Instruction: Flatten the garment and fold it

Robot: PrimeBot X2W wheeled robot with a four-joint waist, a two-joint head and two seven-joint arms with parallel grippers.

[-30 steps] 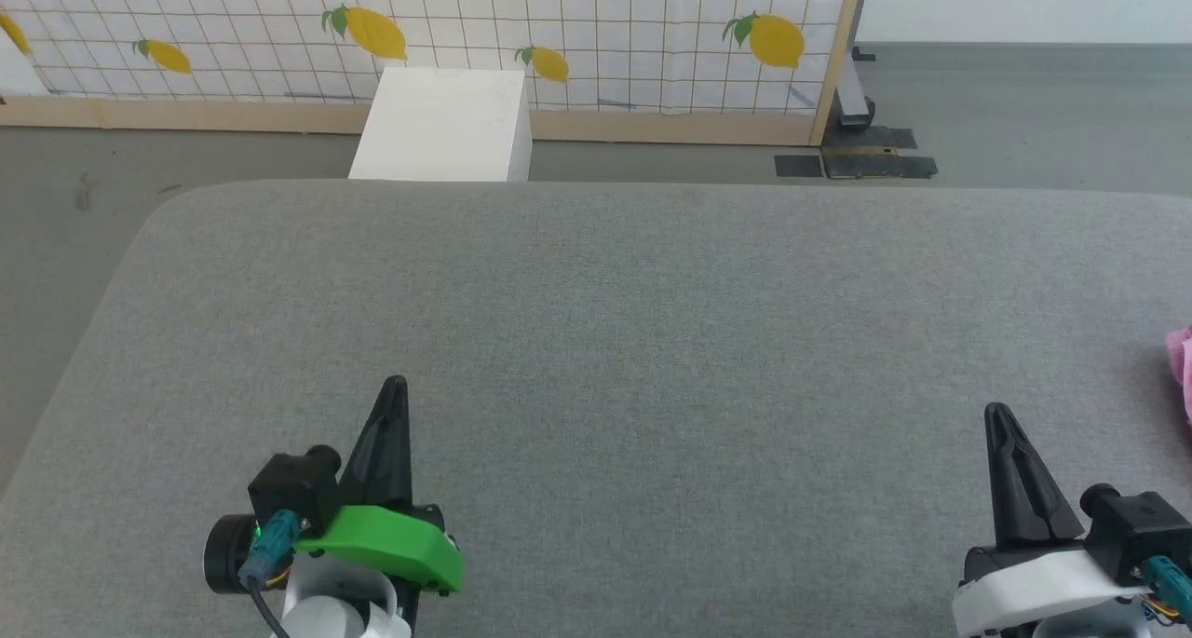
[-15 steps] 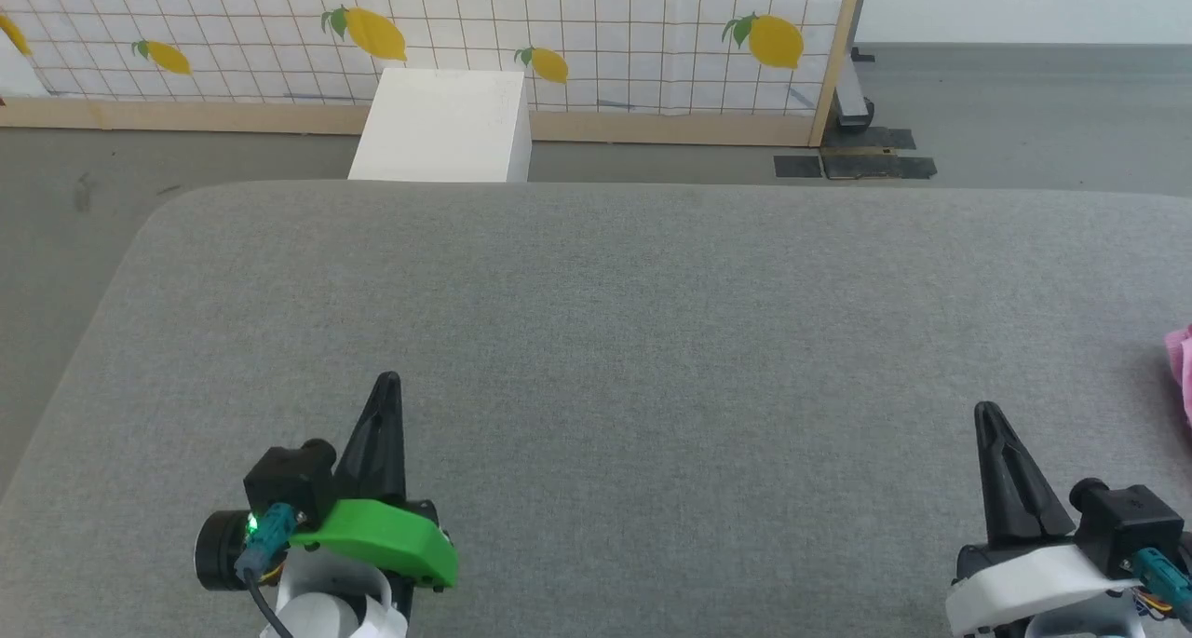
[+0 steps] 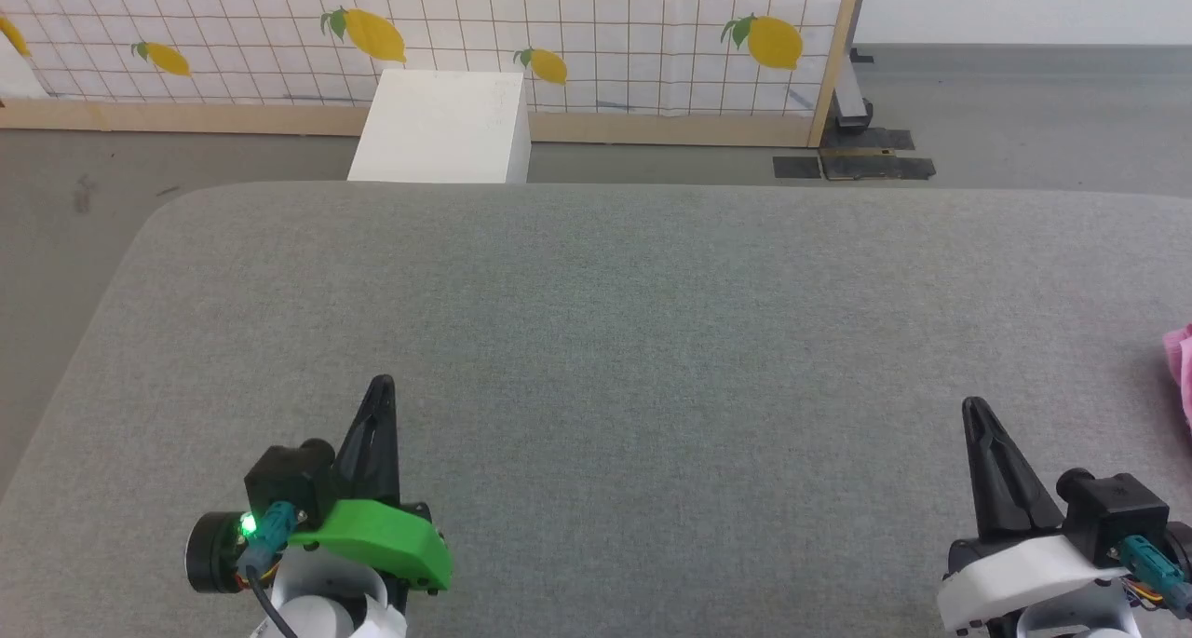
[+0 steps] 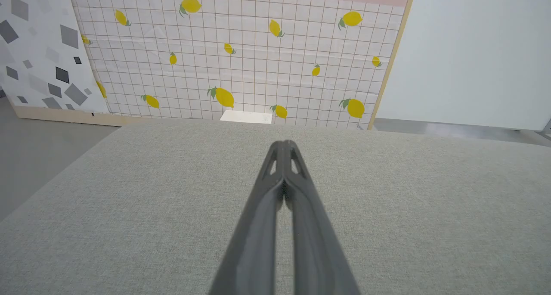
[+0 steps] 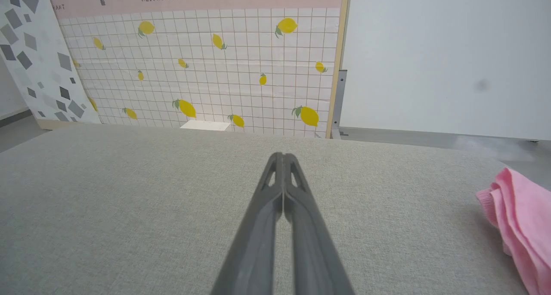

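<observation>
The pink garment (image 3: 1181, 368) lies bunched at the far right edge of the grey padded table (image 3: 652, 303), mostly cut off in the head view. In the right wrist view the garment (image 5: 518, 226) sits low at the right, folded in loose layers. My right gripper (image 3: 973, 407) is shut and empty, well to the left of the garment and apart from it; its tips (image 5: 282, 156) meet over bare table. My left gripper (image 3: 381, 384) is shut and empty near the front left of the table, its tips (image 4: 284, 144) pressed together.
A white box (image 3: 442, 126) stands on the floor beyond the table's far edge. Behind it runs a lemon-patterned tiled panel (image 3: 596, 33) with a wooden frame. Grey floor (image 3: 65, 191) borders the table's rounded left side.
Both grippers have shifted a little left. The garment has not moved.
</observation>
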